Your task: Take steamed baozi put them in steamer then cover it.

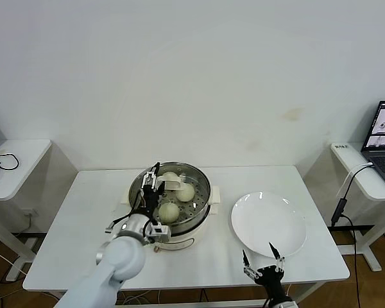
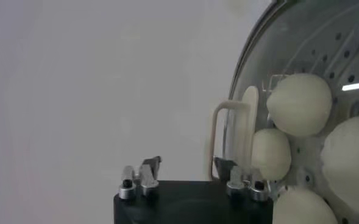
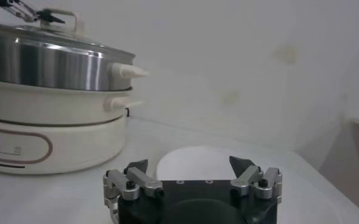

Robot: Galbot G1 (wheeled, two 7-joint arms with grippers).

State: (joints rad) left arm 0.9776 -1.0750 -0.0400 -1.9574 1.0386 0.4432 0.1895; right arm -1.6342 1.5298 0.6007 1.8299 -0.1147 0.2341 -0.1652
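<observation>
Inside steamer [image 1: 199, 192], four steamed baozi [image 1: 169, 212].

The steamer [image 1: 174, 196], glass lid [image 1: 170, 186] resting on it, blocks the table's [image 1: 83, 212] middle, with the left gripper [image 1: 150, 186] over its left rim. The plate [image 1: 268, 223] fills the right side, the right gripper [image 1: 264, 263] at the front edge. Left and back portions lie open.
</observation>
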